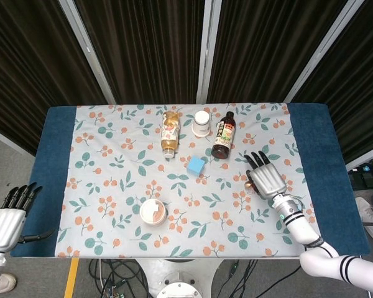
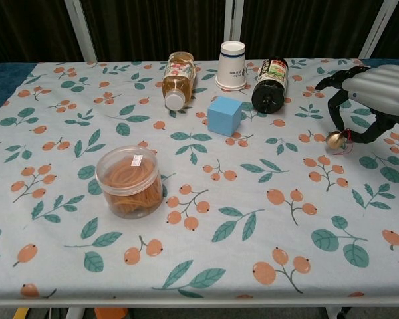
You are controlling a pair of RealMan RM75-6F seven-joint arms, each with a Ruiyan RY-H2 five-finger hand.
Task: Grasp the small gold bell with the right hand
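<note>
The small gold bell (image 2: 334, 139) with a red string hangs just above the tablecloth on the right side, and in the head view the bell (image 1: 248, 184) shows at the hand's left edge. My right hand (image 2: 371, 94) arches over it and pinches it between thumb and fingertips, and the same right hand (image 1: 266, 177) is seen from above with its fingers pointing away from me. My left hand (image 1: 6, 218) hangs off the table's near left corner, fingers apart, holding nothing.
A tea bottle (image 2: 177, 78) and a dark bottle (image 2: 270, 83) lie at the back with a paper cup (image 2: 232, 64) between them. A blue cube (image 2: 225, 115) sits ahead of the cup. A clear jar of rubber bands (image 2: 129, 181) stands near left.
</note>
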